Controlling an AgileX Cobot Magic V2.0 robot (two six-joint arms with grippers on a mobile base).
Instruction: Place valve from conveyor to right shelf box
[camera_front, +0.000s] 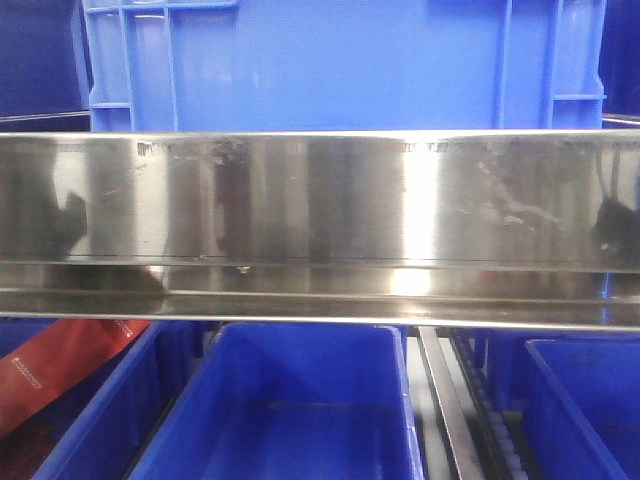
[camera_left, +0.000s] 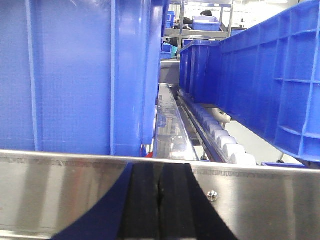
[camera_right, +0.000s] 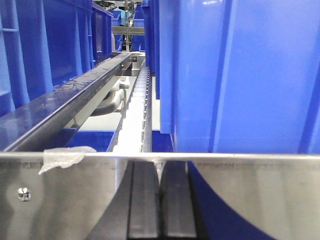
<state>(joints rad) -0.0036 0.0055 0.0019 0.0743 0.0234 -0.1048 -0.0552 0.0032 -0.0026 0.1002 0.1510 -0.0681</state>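
Brushed steel shelf rail (camera_front: 320, 200) spans front view; ribbed blue plastic bins (camera_front: 290, 410) above, below. Left gripper (camera_left: 160, 205) and right gripper (camera_right: 160, 205): black pads together. Valve unseen, roller conveyor visible.

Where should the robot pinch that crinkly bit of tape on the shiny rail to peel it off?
Probably the loose left end of the tape, coming from the front. That end droops free over the face of the steel rail, while the rest lies stuck along its top edge. The right gripper has its jaws shut, so open them first.
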